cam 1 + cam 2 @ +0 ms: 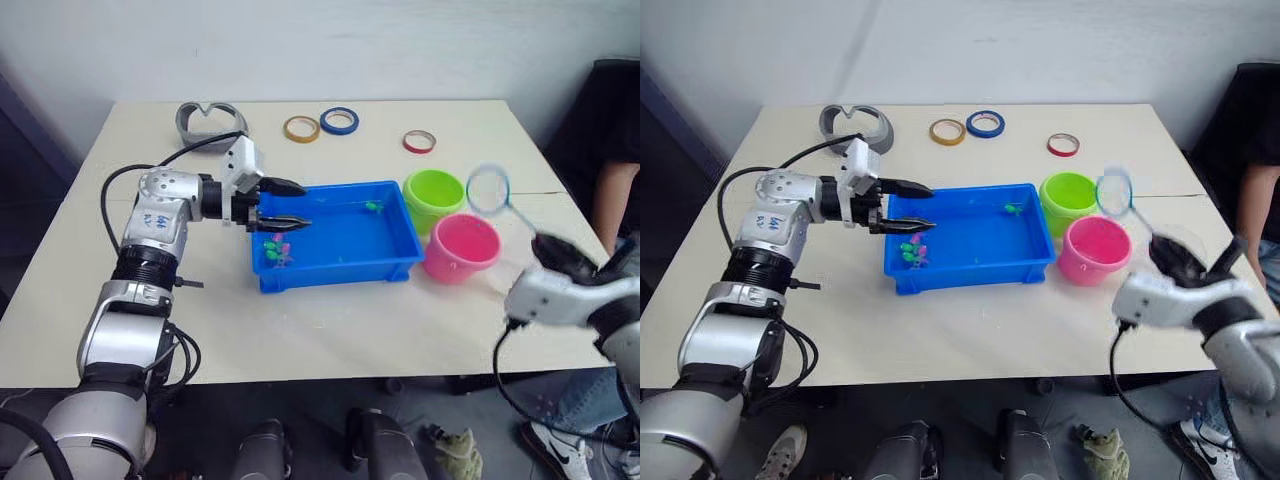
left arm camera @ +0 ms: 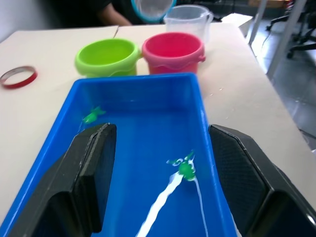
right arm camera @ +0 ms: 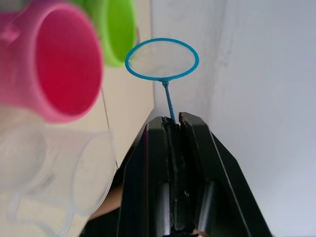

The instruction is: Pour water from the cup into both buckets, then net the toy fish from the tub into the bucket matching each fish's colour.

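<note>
The right gripper (image 3: 173,123) is clamped on the thin stick of the net (image 1: 488,189), whose round blue hoop with clear mesh hangs above the lime green bucket (image 1: 434,197) and the glossy pink bucket (image 1: 461,247), two round pails touching near the table's (image 1: 330,320) right edge. The left gripper (image 1: 291,206) hovers with its black fingers spread over the left end of the shallow rectangular blue tub (image 1: 345,265), where tiny green and magenta toy fish (image 1: 277,249) cluster. The see-through cup (image 2: 189,19) stands just beyond the pink bucket.

Blue tub (image 1: 340,262) with toy fish (image 1: 277,250), beside green and pink buckets (image 1: 448,220).
</note>
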Controlling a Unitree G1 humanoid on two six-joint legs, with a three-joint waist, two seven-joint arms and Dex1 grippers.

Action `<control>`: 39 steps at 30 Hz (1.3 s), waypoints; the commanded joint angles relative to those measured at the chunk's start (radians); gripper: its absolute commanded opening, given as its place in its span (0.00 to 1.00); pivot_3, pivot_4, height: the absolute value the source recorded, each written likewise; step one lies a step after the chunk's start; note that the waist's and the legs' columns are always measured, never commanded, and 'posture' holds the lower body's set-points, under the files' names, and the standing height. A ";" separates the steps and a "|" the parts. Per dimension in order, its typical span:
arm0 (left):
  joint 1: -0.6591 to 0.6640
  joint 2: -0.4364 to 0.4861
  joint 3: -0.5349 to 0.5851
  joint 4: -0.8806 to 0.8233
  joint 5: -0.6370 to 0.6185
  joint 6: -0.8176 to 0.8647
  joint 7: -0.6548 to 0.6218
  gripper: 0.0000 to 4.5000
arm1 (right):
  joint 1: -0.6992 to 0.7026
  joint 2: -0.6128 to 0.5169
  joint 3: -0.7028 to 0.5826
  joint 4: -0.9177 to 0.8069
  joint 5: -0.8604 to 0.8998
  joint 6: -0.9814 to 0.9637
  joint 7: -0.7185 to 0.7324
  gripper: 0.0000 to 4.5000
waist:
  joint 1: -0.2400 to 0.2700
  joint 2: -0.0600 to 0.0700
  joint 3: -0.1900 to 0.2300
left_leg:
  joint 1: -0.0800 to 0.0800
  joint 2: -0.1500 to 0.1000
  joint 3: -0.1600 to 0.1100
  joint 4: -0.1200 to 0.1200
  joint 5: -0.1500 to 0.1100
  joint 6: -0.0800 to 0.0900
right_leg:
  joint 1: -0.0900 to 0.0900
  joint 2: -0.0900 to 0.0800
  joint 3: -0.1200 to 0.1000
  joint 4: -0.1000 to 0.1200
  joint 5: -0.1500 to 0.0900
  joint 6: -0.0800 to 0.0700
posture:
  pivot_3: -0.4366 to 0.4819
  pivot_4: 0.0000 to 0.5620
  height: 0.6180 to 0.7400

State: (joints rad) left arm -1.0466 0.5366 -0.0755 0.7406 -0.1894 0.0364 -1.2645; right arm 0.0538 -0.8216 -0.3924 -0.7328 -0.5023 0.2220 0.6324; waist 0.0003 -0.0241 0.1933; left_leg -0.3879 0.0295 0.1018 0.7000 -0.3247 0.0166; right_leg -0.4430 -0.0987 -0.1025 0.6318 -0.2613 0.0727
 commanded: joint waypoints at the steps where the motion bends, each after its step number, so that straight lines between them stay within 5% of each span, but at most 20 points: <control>1: 0.006 0.064 0.029 -0.026 0.025 0.049 0.045 0.73 | -0.131 -0.025 0.041 -0.025 0.131 0.109 0.101 0.00 | -0.002 0.000 0.000 | 0.000 0.000 0.000 0.000 0.000 0.000 | 0.000 0.000 0.000 0.000 0.000 0.000 | 0.48 0.27 0.78; 9: 0.143 0.205 0.062 -0.184 0.033 0.180 0.098 0.73 | -0.371 0.020 0.314 0.107 0.287 0.162 0.202 0.00 | -0.002 0.000 0.000 | -0.001 0.000 0.000 0.000 0.000 0.000 | -0.001 -0.002 -0.001 0.005 0.000 -0.001 | 0.48 0.27 0.78; 19: 0.354 0.287 0.152 -0.474 -0.030 0.370 0.164 0.73 | -0.488 0.117 0.554 0.330 0.322 -0.081 0.205 0.00 | -0.003 0.000 0.000 | -0.001 0.000 0.000 0.000 0.000 0.000 | -0.001 -0.003 -0.001 0.006 0.000 -0.001 | 0.48 0.27 0.78; 39: 0.434 0.331 0.198 -0.605 -0.075 0.447 0.210 0.73 | -0.533 0.173 0.675 0.449 0.267 -0.180 0.195 0.00 | -0.003 0.000 0.000 | -0.001 0.000 0.000 0.000 0.000 -0.001 | -0.001 -0.003 -0.001 0.006 0.000 -0.001 | 0.48 0.27 0.78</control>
State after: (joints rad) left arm -0.6112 0.8474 0.0991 0.1697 -0.2485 0.4842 -1.0585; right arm -0.4660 -0.6522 0.2810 -0.2666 -0.2268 0.0685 0.8377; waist -0.0032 -0.0242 0.1934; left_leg -0.3891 0.0294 0.1022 0.6999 -0.3243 0.0156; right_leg -0.4440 -0.1017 -0.1033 0.6380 -0.2617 0.0719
